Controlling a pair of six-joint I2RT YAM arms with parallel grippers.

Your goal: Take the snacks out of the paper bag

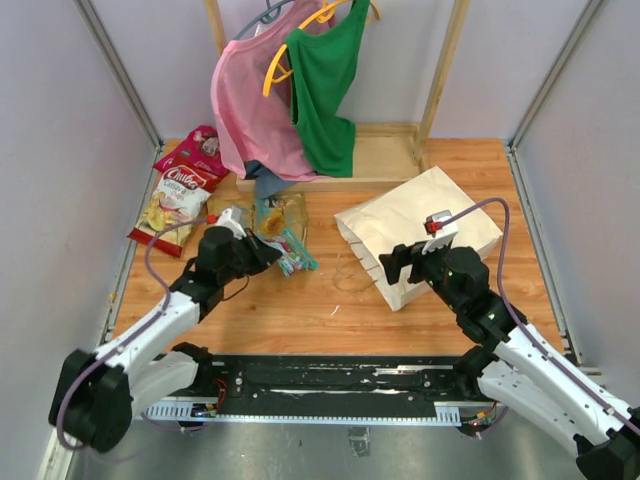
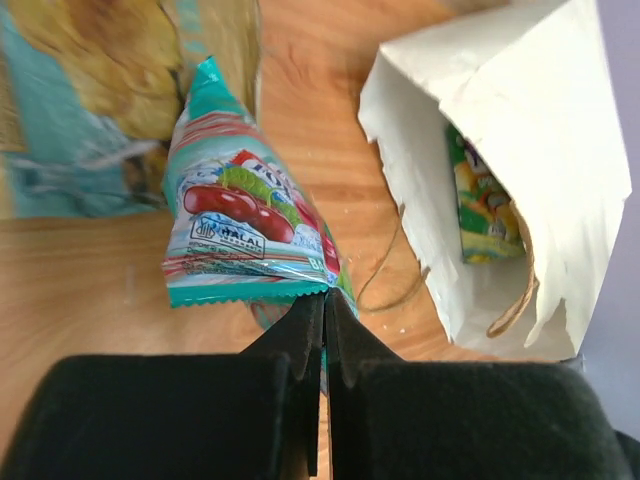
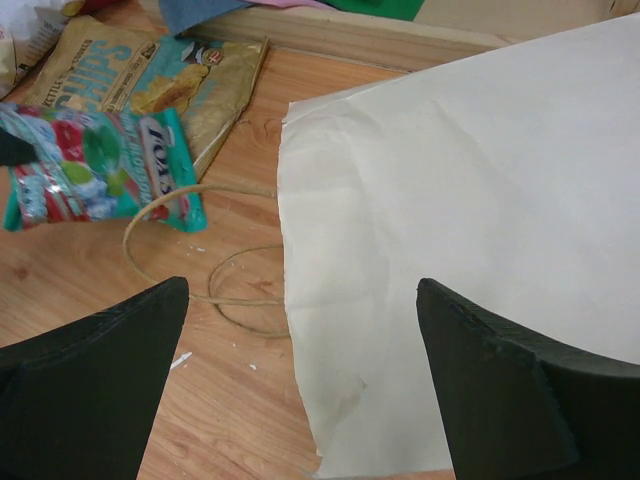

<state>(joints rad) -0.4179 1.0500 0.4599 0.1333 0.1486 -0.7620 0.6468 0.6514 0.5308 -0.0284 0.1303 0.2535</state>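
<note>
Wooden counter (image 1: 300,310) between pale walls carries the work. The paper bag (image 1: 420,225) lies on its side at right, mouth toward the arms. The left gripper (image 2: 322,305) is clamped on the crimped edge of a teal packet (image 2: 245,230), holding it out over the wood just beside the gold-and-teal packet (image 1: 280,215), well apart from the bag. The right gripper (image 3: 300,295) hovers with its jaws wide over the bag's near edge, gripping nothing.

The step in hand looks like setting the teal packet down. To do it well, lower it onto bare wood next to the laid-out packets, clear of the bag's loop handle (image 3: 200,250), and release only when it is low. A yellow-green packet (image 2: 485,200) sits inside the bag, so the task is not finished.
</note>
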